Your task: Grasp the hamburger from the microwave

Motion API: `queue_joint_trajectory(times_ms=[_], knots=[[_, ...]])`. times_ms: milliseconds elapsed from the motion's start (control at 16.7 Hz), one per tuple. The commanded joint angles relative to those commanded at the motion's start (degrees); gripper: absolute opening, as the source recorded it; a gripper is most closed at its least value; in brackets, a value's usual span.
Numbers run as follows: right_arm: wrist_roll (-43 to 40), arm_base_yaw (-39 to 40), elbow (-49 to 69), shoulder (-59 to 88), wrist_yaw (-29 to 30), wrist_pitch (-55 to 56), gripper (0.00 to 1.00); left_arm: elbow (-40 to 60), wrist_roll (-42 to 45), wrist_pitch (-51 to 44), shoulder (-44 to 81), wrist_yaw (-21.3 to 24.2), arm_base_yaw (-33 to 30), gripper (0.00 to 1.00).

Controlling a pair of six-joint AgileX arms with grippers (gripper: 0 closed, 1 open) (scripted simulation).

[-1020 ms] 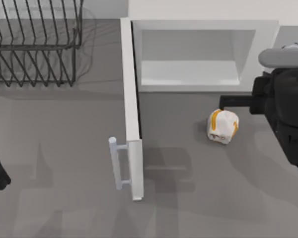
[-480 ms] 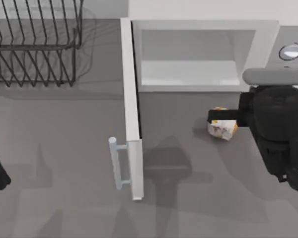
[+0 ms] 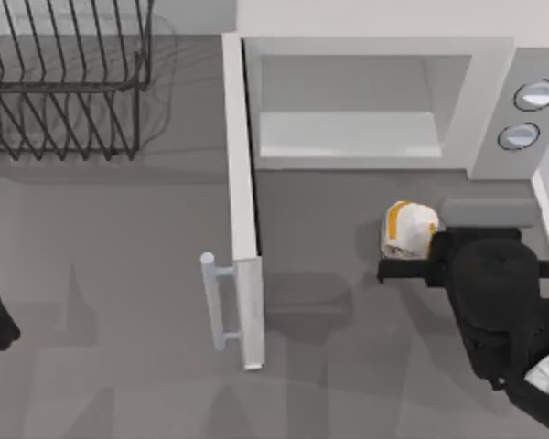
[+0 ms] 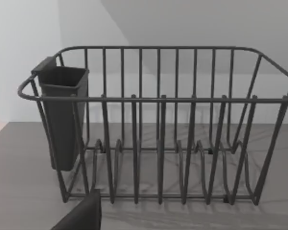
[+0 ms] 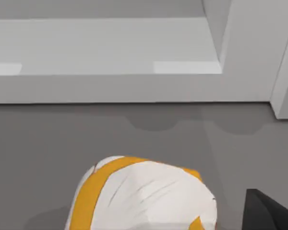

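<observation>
With the hamburger sitting on the table just beyond the right gripper, outside the open microwave, I cannot tell the finger state, so it should be straddling the bun squarely before closing.

1. The microwave at upper centre stands open, its pale cavity unblocked from the front.
2. Its door juts down the middle of the frame, walling the left half of the surface from the right.
3. The burger sits on the surface just below the cavity, with the right claw beside it.
4. A wire rack fills the upper left.
5. Bare surface lies along the bottom, left of the door.
</observation>
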Motion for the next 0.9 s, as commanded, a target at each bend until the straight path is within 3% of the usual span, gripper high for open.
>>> queue_joint_trajectory(times_ms=[420,900], knots=[[-0.1,-0.2,-1.4,2.9,-0.1,3.6,0.00,0.0,0.0,0.0,0.0,0.0,0.0,1.00],[-0.1,-0.2,-1.4,2.9,-0.1,3.6,0.60,0.0,0.0,0.0,0.0,0.0,0.0,1.00]])
